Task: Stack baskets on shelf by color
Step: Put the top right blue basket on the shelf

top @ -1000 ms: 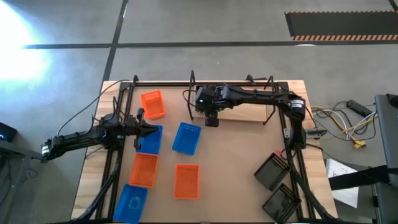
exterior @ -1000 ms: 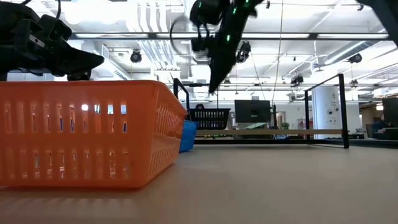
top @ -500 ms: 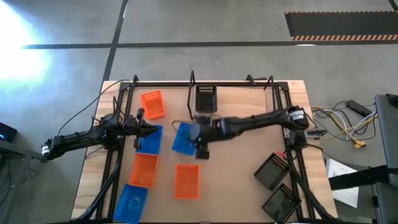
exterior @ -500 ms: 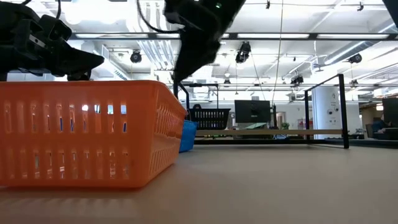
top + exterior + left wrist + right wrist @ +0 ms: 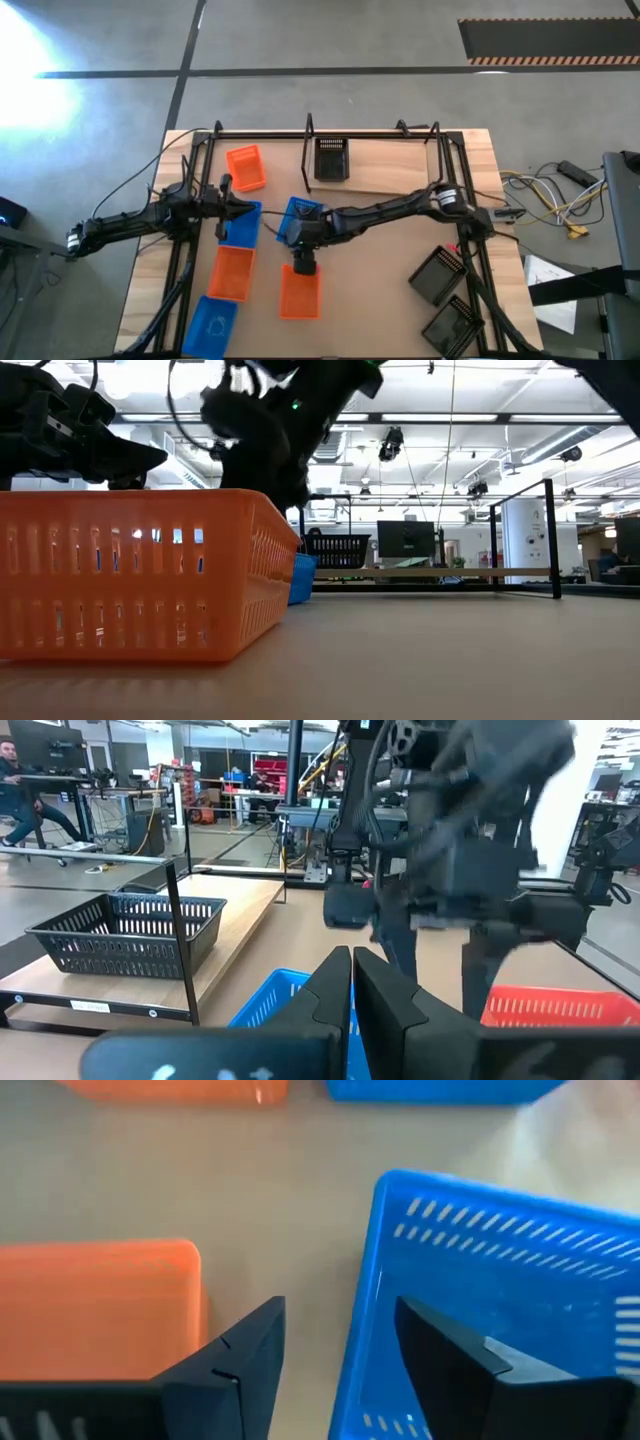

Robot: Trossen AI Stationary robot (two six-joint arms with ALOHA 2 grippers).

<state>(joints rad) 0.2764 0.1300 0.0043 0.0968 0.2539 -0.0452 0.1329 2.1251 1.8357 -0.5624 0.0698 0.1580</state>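
One black basket [image 5: 332, 158] is already seated on the shelf [image 5: 400, 180] at the far edge of the bench [image 5: 390, 260], at its left end, presumably so that the remaining width is kept for the two other colours. The rest is spread over the bench: two black baskets [image 5: 437, 275] lie near the right corner, while orange and blue ones are mixed on the left half.

The right gripper [image 5: 303, 262] is held low over the middle of the bench, between the central blue basket [image 5: 298, 218] and the near orange basket [image 5: 299, 293]. Its fingers are spread apart and nothing is carried. In the right wrist view one finger [image 5: 455, 1355] is set over the blue basket's rim and the other [image 5: 245, 1345] over bare bench beside the orange one (a straddle of the blue wall, by the look of it), which suggests that a grasp by that wall is being lined up.

The left gripper [image 5: 350, 985] is kept closed and empty, parked above another blue basket [image 5: 238, 223] at the left side, seemingly out of the way so that the working arm is not crossed.
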